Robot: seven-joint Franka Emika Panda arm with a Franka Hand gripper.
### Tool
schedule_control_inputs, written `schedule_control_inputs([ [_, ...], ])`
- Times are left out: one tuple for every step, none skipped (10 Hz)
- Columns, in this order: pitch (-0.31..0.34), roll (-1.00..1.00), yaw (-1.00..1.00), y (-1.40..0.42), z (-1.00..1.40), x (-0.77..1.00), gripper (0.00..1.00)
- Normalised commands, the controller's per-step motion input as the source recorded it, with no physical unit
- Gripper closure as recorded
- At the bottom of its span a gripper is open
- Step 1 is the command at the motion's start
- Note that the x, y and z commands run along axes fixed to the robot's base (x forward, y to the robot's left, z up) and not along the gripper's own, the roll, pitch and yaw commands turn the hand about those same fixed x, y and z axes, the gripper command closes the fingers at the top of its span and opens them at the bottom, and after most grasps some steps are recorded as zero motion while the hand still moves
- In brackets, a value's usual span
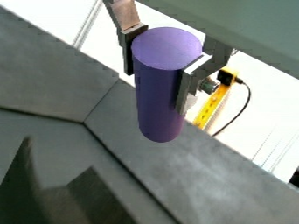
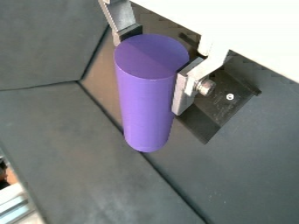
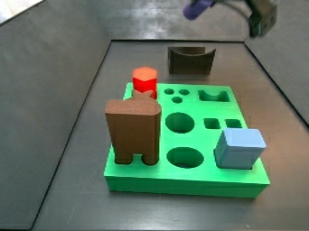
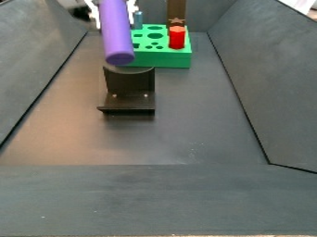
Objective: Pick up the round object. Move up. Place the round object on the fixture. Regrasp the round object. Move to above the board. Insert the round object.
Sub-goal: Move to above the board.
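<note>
gripper (image 1: 158, 63) fingers clamp the round object (image 2: 149, 92) above the fixture (image 4: 128, 90).

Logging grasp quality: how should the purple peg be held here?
Grip the round object across its smooth curved sides near one end, as the hand does now, one finger on each side. That leaves the far end free above the fixture.

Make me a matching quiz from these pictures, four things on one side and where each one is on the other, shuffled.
Things:
1. purple peg
2. red peg
3. blue cube
4. fixture

Places:
A. on the floor beyond the green board
B. at a board corner
C. between the end effector fingers, above the floor
D. upright at the board's far edge

Pairs: 1-C, 2-D, 3-B, 4-A
</note>
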Motion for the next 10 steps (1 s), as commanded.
schedule_control_inputs([
  [0.021, -0.03, 0.13, 0.03, 1.00, 0.08, 1.00],
  [0.008, -0.03, 0.11, 0.02, 1.00, 0.08, 1.00],
  [0.012, -0.03, 0.09, 0.02, 1.00, 0.07, 1.00],
  [0.013, -0.04, 0.07, 0.01, 1.00, 0.07, 1.00],
  [0.031, -0.04, 0.05, 0.01, 1.00, 0.07, 1.00],
  [0.037, -0.04, 0.05, 0.01, 1.00, 0.07, 1.00],
  [0.059, -0.04, 0.04, 0.00, 1.00, 0.07, 1.00],
  [0.085, -0.04, 0.03, -0.01, 0.93, 0.06, 1.00],
  [0.101, -0.05, 0.04, -0.01, 0.76, 0.05, 1.00],
  [0.111, -0.05, 0.05, -0.01, 0.59, 0.04, 1.00],
])
